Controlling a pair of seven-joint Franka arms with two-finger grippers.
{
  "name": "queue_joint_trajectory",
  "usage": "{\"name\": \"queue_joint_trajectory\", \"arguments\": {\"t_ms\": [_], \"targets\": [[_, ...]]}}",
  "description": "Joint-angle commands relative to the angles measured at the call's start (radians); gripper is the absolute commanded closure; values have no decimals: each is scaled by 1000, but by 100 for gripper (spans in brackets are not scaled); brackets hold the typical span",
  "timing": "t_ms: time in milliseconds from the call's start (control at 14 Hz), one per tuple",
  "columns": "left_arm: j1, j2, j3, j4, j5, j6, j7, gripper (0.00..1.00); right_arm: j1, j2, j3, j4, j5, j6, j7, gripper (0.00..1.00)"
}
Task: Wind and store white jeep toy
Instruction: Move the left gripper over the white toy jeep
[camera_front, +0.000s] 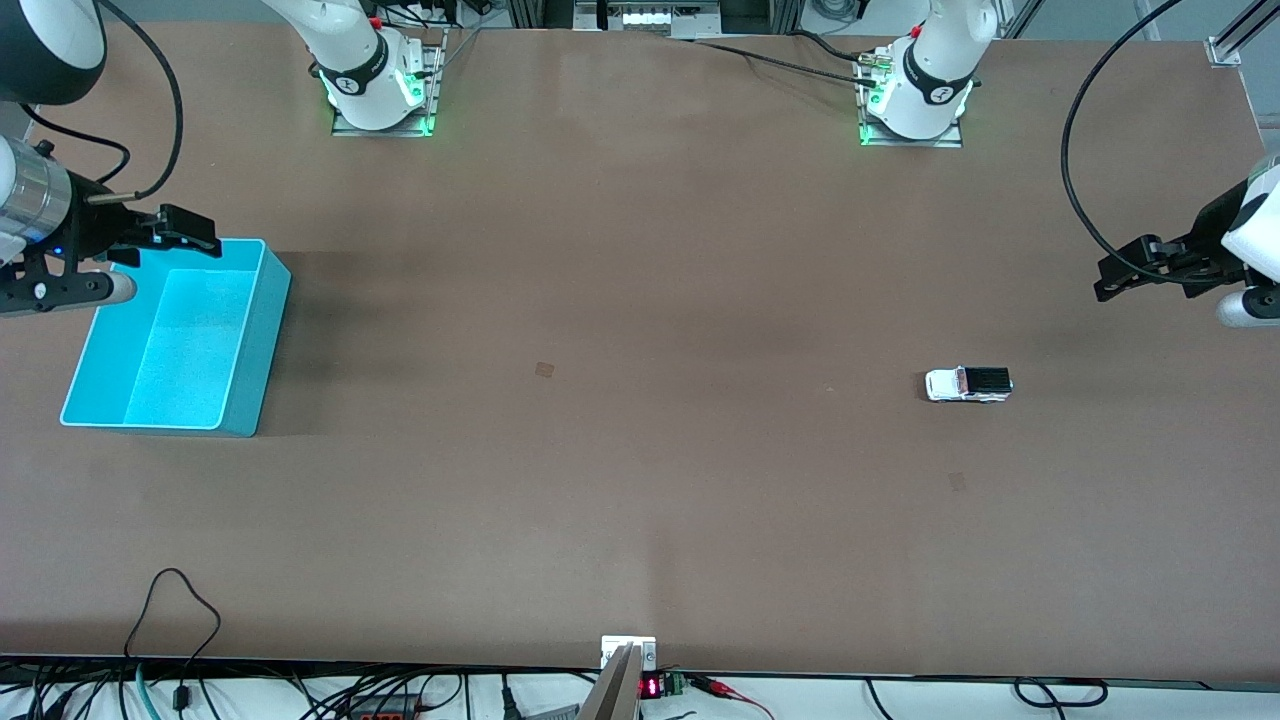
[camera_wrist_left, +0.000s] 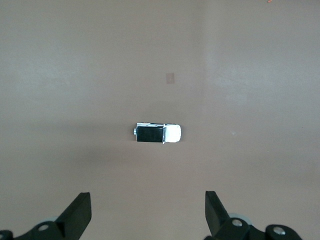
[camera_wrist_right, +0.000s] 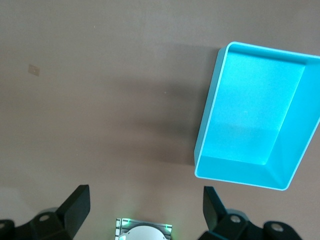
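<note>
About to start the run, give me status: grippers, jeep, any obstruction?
Left gripper open, up over the table's left-arm end. Right gripper open up beside turquoise bin. White jeep toy untouched on table. Nothing around it.

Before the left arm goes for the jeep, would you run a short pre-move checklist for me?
1. White jeep toy upright on its wheels, nothing touching it: ok.
2. Left gripper open, up in the air at the left arm's end of the table: ok.
3. Right gripper open, up beside the turquoise bin: ok.
4. Bin holds nothing: ok.
5. Toy already wound: cannot tell.
</note>
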Motion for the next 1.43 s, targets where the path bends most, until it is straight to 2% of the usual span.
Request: {"name": "queue_joint_trajectory", "arguments": {"t_ms": [0,429,714,1000,1143,1357], "targets": [[12,-27,2,-36,-11,-7,9,0,5,-106,2,-144,-12,104,17,0],[-3,19,-5,-19,-39,-6,18,0,4,-107,2,-143,-12,104,14,0],[-31,58,-80,-16,-30,-6,15,0,-7,-99,-4,-139,-11,102,10,0],[-40,92,-94,-36,-24,2,21,0,-10,-75,-5,-111,-11,110,3,0],[-40,103,-93,-82,-22,14,65,0,-7,-75,-5,-111,-12,108,3,0],[-1,118,-93,-220,-21,201,301,0,-8,-70,-4,-105,-21,114,10,0]]}}
